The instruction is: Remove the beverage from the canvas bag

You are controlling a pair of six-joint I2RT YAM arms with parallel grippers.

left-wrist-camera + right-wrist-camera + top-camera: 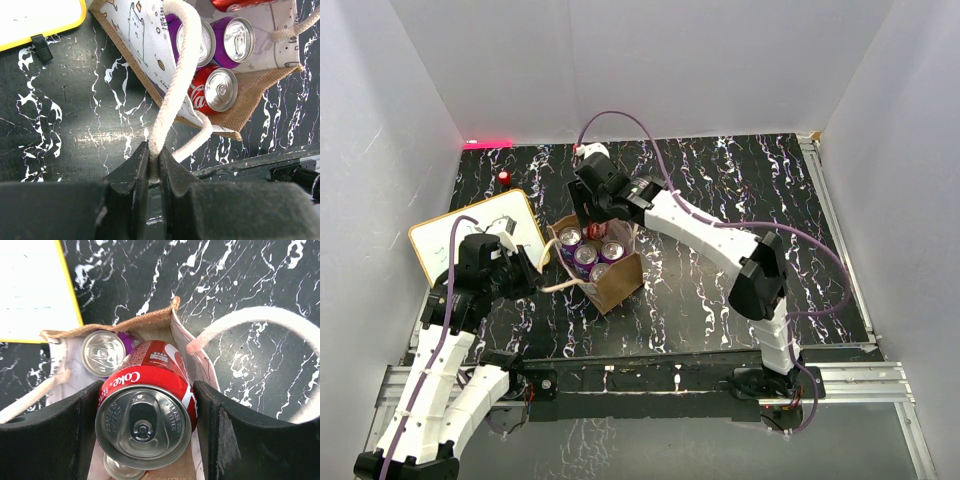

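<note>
**Red Coke can clamped at the bag mouth — handle pinched by the left arm**

Tan-brown and stiff, the canvas bag [616,282] is stood upright on the black marbled table [720,290], between the two arms and just right of the whiteboard [450,240]. Its mouth is open upward.

**Right arm.** The right gripper [145,426] is positioned directly over the rear part of the bag mouth. The Coke can [146,412] is held upright between the two fingers, which are spread to the can's full width, one pad pressed against each side wall. The can's top is seen closer to the wrist camera than the purple can [103,352] beside it. Its lower body is within the bag opening. Whether its base is clear of the bag floor cannot be told.

**Left arm.** The left gripper [154,156] is set beside the bag's near-left side. Its jaws are closed almost completely, and one cream-white loop handle [182,65] is pinched between them. The cord curves slackly from the bag rim to the fingertips.

**Bag contents.** In the left wrist view a second red can [220,90] and two purple cans are seen upright inside — all below the rim.
</note>
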